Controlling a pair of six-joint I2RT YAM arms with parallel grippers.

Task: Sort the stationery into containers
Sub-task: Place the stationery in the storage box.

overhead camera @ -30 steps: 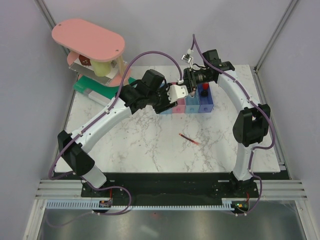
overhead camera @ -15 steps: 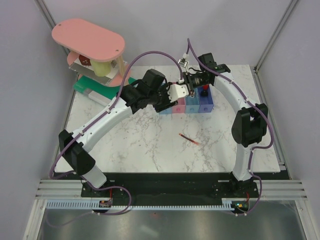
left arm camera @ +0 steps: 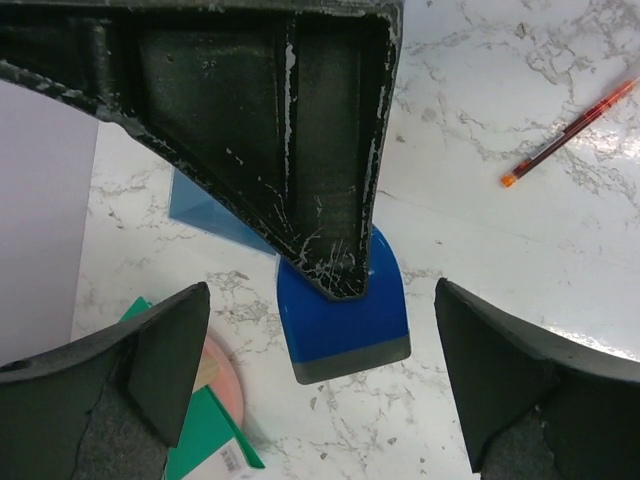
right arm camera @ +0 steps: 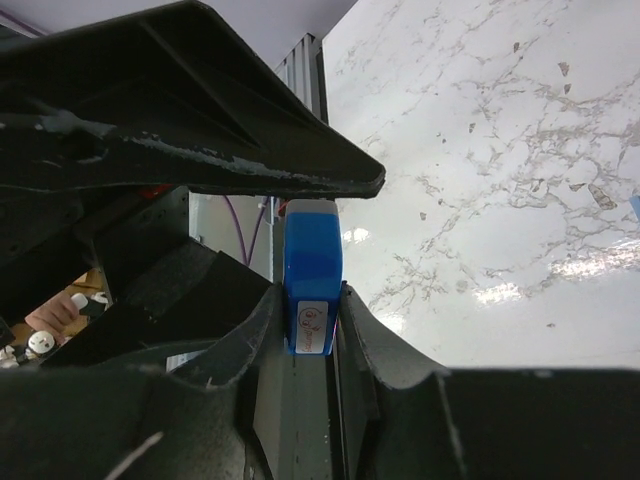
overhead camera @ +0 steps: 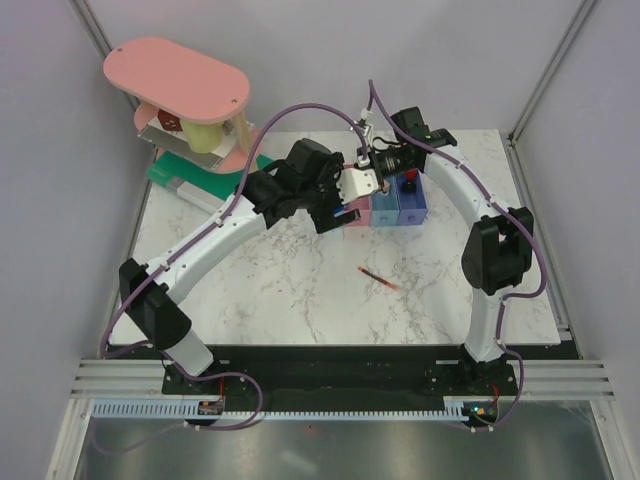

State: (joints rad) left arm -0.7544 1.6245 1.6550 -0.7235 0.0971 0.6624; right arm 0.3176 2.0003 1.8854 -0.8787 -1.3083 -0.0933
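My right gripper (right arm camera: pixel 313 310) is shut on a small blue-white block (right arm camera: pixel 313 270) and holds it above the row of bins (overhead camera: pixel 398 208). In the top view it (overhead camera: pixel 370 182) is close against my left gripper (overhead camera: pixel 342 207). My left gripper (left arm camera: pixel 320 300) is open, and the blue block (left arm camera: pixel 345 320) hangs between its jaws without touching them. A thin red pen (overhead camera: pixel 378 278) lies on the marble, also in the left wrist view (left arm camera: pixel 570 130). A red-and-black knob (overhead camera: pixel 408 184) stands in the purple-blue bin. The leftmost light blue bin (left arm camera: pixel 205 205) is mostly covered.
A large pink oval-topped stand (overhead camera: pixel 178 80) is at the back left, with a green flat box (overhead camera: pixel 185 172) at its foot. Both show at the bottom left of the left wrist view. Grey walls enclose the table.
My right gripper has closed on the block, up against my left gripper over the bins. My left gripper has shifted slightly. The pen has not moved.
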